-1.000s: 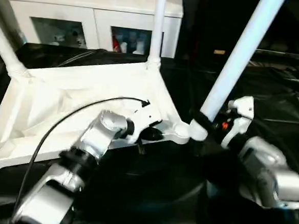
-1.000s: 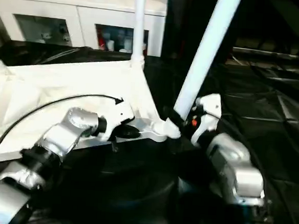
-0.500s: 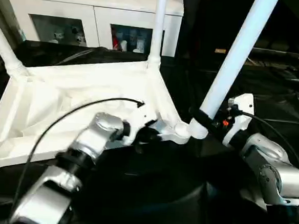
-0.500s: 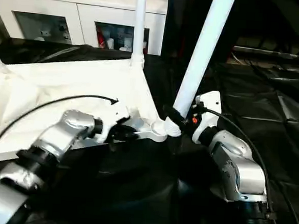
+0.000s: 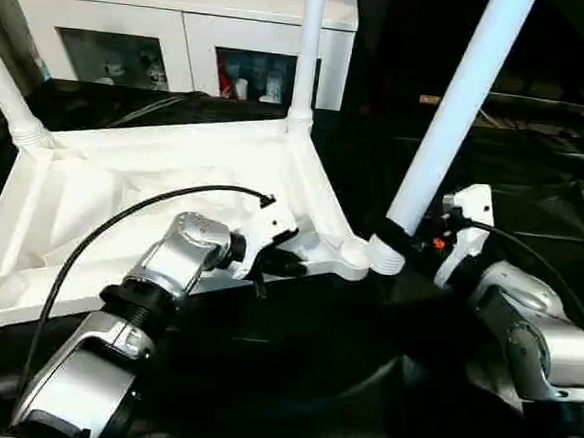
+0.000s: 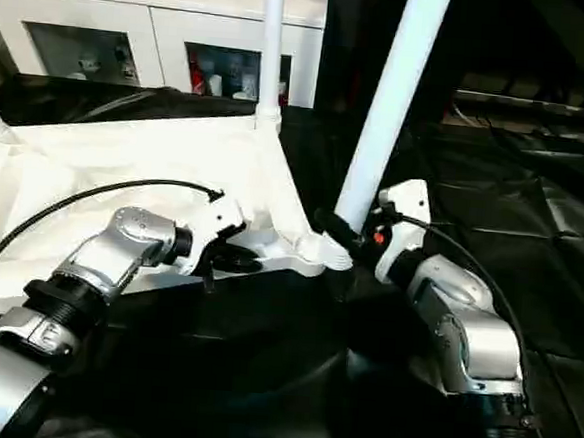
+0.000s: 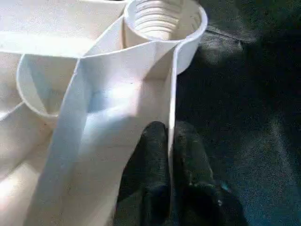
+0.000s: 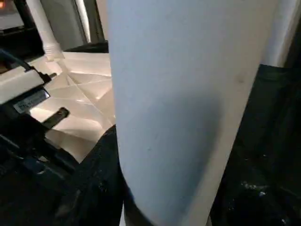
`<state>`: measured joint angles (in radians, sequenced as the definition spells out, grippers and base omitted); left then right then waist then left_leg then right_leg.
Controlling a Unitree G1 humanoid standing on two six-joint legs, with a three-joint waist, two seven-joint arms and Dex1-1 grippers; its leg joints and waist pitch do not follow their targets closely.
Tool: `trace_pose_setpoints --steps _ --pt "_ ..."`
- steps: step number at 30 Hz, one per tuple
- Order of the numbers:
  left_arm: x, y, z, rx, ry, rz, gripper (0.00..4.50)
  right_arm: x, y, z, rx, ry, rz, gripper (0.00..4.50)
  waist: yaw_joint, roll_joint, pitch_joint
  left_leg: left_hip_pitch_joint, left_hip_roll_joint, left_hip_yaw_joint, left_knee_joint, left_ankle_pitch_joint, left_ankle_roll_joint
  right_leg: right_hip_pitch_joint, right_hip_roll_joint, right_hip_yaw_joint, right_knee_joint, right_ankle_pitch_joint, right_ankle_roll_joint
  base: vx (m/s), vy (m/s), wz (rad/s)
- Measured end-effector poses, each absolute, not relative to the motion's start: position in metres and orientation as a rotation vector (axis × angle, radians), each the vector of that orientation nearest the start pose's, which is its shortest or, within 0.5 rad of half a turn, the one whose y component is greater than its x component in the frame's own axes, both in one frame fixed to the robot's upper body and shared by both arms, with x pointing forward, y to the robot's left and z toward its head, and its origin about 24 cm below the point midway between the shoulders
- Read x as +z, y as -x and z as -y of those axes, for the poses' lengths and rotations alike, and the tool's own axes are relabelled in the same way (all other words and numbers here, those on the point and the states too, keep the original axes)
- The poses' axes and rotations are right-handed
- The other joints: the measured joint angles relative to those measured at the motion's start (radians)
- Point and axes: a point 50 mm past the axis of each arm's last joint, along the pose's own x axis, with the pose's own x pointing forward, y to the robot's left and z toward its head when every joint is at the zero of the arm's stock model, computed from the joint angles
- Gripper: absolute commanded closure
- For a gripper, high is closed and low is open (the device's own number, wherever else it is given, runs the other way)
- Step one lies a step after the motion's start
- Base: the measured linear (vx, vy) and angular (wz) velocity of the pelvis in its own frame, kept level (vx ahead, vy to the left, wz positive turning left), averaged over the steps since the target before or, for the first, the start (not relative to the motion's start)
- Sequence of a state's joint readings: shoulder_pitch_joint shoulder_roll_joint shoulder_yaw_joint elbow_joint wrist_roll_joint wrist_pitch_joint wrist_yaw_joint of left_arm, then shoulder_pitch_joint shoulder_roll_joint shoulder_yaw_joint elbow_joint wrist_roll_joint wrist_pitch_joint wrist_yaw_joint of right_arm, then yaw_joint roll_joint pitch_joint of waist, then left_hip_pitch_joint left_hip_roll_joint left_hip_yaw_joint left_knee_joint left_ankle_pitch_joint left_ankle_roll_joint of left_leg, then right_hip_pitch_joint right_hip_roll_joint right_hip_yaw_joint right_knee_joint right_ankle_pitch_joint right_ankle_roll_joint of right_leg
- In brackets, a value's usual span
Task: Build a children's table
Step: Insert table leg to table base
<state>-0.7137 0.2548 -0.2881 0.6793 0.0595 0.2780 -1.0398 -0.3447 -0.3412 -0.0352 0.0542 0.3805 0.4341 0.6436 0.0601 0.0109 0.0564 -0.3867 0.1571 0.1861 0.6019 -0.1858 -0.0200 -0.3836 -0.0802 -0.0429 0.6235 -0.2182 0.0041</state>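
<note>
**A:** So, where are the two grippers?

**B:** The left gripper (image 7: 169,155) is pinched onto the thin side wall of the tabletop (image 5: 123,197), one black finger (image 7: 148,155) on each face of the wall, nearly closed on it. Just beyond its fingertips is an open corner socket (image 7: 164,19) with ridges inside. The right gripper (image 5: 396,241) is clamped around the bottom end of a white leg (image 5: 449,120), jaws about half spread to fit the tube.

**A:** And where is that leg?

**B:** Its lower end sits just beside the near right corner of the tabletop, right by the socket. The leg leans up and away to the right, out past the upper edge of the head views.

**A:** How does the tabletop lie?

**B:** Upside down on a black cloth (image 5: 291,379), ribbed underside facing up. A second leg (image 5: 309,50) stands upright in the far right corner. A third leg (image 5: 5,89) rises tilted from the far left corner.

**A:** Anything around it?

**B:** A white cabinet (image 5: 185,31) with glass doors stands behind the tabletop. A black cable (image 5: 121,222) arcs over the left forearm to the wrist.
</note>
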Motion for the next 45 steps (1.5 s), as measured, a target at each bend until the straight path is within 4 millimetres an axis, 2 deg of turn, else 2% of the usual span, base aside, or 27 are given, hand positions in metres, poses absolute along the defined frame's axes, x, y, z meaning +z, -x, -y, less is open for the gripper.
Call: trace_pose_setpoints --steps 1,6,12,24,35,45 --pt "0.058 -0.338 -0.103 -1.175 -0.35 -0.515 4.48 0.101 -0.306 0.166 0.704 -0.083 -0.128 2.6 0.0 0.0 0.0 0.0 0.0 0.0 0.0 0.0 0.0 0.0 0.0 0.0 0.0 0.0 0.0 0.0 0.0 0.0" --pt "0.058 -0.339 -0.101 -1.168 -0.352 -0.489 4.5 0.103 -0.317 0.153 0.741 -0.085 -0.138 2.6 -0.001 0.0 0.0 -0.001 0.0 0.001 0.0 0.0 0.0 0.0 0.0 0.001 -0.001 0.0 -0.001 0.0 0.0 0.0" --pt "0.057 -0.338 -0.101 -1.17 -0.356 -0.478 4.5 0.088 -0.324 0.148 0.749 -0.057 -0.231 2.61 -0.001 0.0 0.0 -0.001 0.0 0.002 -0.001 0.003 0.005 -0.001 0.0 0.001 0.0 0.0 -0.001 0.0 0.0 0.0" --pt "0.056 -0.338 -0.101 -1.176 -0.367 -0.465 4.5 0.086 -0.35 0.141 0.732 -0.051 -0.245 2.61 -0.002 0.0 0.0 0.001 0.001 0.005 -0.001 0.003 0.004 -0.001 0.0 0.002 0.001 0.0 -0.001 0.0 0.0 0.0" --pt "0.055 -0.337 -0.1 -1.176 -0.374 -0.455 4.5 0.077 -0.352 0.145 0.763 -0.114 -0.256 2.61 -0.001 0.001 -0.001 0.002 0.004 0.009 -0.001 0.003 0.004 -0.001 0.0 0.001 0.001 0.0 -0.001 0.0 0.0 0.0" --pt "0.054 -0.337 -0.098 -1.172 -0.381 -0.442 4.5 0.065 -0.346 0.152 0.736 -0.23 -0.179 2.61 0.002 0.004 -0.002 0.002 0.005 0.011 0.0 0.003 0.004 -0.001 0.0 0.001 0.001 0.0 -0.001 0.0 0.0 0.0"
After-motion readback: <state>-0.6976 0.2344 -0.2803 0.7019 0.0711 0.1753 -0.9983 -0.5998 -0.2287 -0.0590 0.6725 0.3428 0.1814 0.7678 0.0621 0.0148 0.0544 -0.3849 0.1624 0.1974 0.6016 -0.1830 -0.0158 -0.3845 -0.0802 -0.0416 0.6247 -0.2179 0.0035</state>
